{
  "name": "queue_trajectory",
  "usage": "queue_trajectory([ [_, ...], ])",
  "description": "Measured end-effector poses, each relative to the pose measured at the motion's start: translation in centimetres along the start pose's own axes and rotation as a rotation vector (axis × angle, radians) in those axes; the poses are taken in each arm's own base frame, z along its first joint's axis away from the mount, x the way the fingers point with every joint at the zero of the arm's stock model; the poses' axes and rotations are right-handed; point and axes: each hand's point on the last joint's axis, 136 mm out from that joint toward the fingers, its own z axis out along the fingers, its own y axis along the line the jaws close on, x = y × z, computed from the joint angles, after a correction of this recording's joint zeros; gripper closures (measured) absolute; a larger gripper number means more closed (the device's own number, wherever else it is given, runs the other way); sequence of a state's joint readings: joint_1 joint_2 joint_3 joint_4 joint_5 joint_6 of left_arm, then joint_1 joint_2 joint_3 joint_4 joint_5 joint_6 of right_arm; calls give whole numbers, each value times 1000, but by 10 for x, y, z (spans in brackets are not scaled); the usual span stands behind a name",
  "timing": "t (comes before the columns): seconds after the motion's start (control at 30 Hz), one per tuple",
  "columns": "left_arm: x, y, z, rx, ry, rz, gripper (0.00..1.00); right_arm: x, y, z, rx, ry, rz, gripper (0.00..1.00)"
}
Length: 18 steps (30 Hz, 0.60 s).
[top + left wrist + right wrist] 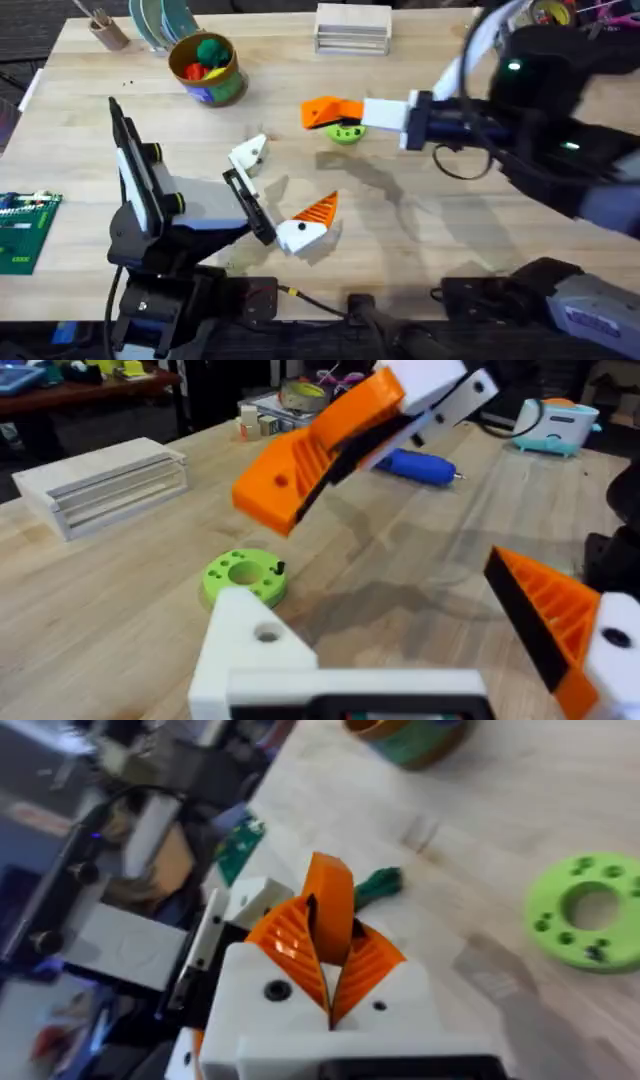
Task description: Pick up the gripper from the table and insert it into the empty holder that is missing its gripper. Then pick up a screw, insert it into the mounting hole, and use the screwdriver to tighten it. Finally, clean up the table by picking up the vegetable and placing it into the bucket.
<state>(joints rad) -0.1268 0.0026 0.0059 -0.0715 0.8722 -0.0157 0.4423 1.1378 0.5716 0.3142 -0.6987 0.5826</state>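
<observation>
Right gripper [325,112]: reaching in from the right over the table's middle, its 2 orange pads clamped together on the loose orange gripper [330,910], which sticks up between them.
Left gripper [275,195]: low over the near table, fingers spread wide apart, nothing between them.
Empty holder [247,153]: the left gripper's far finger, a bare white mount; its near finger carries an orange ribbed pad [318,209].
Green disc [346,132]: flat on the table just beneath the right gripper.
Screwdriver [420,466]: blue, lying on the wood beyond the right gripper.
Bucket [207,68]: far left, toys inside.
Vegetable [378,883]: green leafy bit seen behind the held gripper.
</observation>
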Motion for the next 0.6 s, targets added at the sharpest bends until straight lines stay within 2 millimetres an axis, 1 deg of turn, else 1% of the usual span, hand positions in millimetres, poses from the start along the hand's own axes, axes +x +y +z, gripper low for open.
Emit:
queue_trajectory([
  [0.13, 0, 0, 0, 0, 0, 0, 8, 10, 2, 19, -134, 73, 88, 987],
  [0.27, 0, 0, 0, 0, 0, 0, 8, 21, 1, 31, -232, 146, 187, 987],
  [0.43, 0, 0, 0, 0, 0, 0, 8, 31, -3, 39, -287, 211, 299, 987],
  [0.6, 0, 0, 0, 0, 0, 0, 7, 39, -3, 40, -317, 264, 378, 988],
])
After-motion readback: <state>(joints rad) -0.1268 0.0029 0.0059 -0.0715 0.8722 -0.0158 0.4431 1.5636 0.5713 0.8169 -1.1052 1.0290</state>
